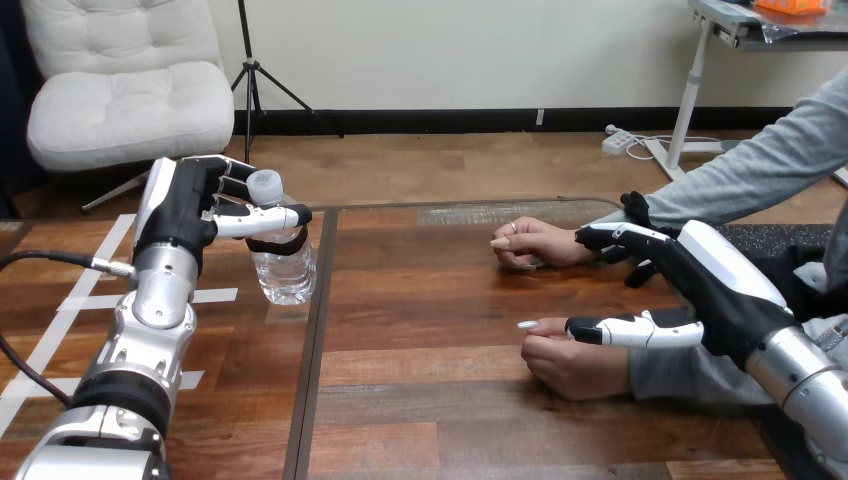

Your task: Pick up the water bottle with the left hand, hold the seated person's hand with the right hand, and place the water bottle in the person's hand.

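My left hand (205,215) is shut on a clear water bottle (285,275) with a white cap and a dark label band, at the table's far left. The bottle stands upright; I cannot tell whether its base rests on the wood. At the right, the person's two hands lie loosely closed on the table: a far hand (535,243) and a near hand (570,362). My right hand (715,290) is open between them. Its fingers (612,238) reach beside the far hand's wrist and its thumb (625,330) hovers straight above the near hand. Nothing is curled round either.
White tape strips (215,295) mark the table's left part. A seam (312,380) runs front to back just right of the bottle. A dark mat (765,240) lies under the person's arm at the right. Bare wood (420,300) spans the middle.
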Robot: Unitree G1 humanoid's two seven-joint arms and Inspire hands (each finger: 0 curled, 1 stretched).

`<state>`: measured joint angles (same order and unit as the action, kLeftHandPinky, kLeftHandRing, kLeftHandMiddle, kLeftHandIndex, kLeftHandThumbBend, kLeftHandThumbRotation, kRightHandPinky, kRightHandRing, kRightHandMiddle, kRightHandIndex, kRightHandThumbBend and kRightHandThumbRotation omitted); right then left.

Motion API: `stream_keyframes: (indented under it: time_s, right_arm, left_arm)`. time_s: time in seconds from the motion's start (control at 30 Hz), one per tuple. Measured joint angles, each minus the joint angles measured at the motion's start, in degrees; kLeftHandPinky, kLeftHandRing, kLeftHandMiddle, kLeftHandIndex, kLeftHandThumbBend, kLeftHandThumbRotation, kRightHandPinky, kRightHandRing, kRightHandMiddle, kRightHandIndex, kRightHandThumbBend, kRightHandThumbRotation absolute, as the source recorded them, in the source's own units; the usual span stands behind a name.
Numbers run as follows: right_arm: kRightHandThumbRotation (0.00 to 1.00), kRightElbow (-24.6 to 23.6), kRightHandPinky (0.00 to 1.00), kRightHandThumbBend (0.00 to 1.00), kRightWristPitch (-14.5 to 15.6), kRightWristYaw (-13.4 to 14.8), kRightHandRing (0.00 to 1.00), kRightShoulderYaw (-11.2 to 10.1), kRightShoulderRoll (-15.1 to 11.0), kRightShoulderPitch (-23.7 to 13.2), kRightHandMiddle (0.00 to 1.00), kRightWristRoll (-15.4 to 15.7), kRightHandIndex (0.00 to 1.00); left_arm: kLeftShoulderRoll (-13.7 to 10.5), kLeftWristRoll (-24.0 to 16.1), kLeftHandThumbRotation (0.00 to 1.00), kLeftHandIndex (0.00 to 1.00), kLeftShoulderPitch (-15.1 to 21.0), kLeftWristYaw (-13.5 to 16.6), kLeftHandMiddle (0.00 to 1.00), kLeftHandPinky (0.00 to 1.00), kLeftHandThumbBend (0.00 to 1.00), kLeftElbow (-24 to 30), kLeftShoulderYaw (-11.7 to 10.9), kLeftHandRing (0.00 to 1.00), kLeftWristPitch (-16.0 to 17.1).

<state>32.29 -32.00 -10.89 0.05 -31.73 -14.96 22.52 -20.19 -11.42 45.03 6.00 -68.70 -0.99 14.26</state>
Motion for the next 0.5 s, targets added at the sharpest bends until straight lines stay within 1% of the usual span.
stream_keyframes:
  time_s: [0.13, 0.5]
  right_arm:
    - [0.61, 0.14, 0.67, 1.0, 0.1, -0.09, 0.81, 0.0, -0.05, -0.01, 0.84, -0.01, 0.83]
    - [0.6, 1.94, 0.68, 1.0, 0.22, -0.22, 0.81, 0.0, -0.22, -0.03, 0.85, -0.04, 0.84]
  left_arm:
    - [0.0, 0.14, 0.0, 0.49, 0.0, -0.1, 0.52, 0.48, 0.73, 0.07, -0.08, 0.51, 0.0]
    - [0.0, 0.15, 0.0, 0.49, 0.0, -0.26, 0.52, 0.47, 0.73, 0.11, -0.08, 0.5, 0.0]
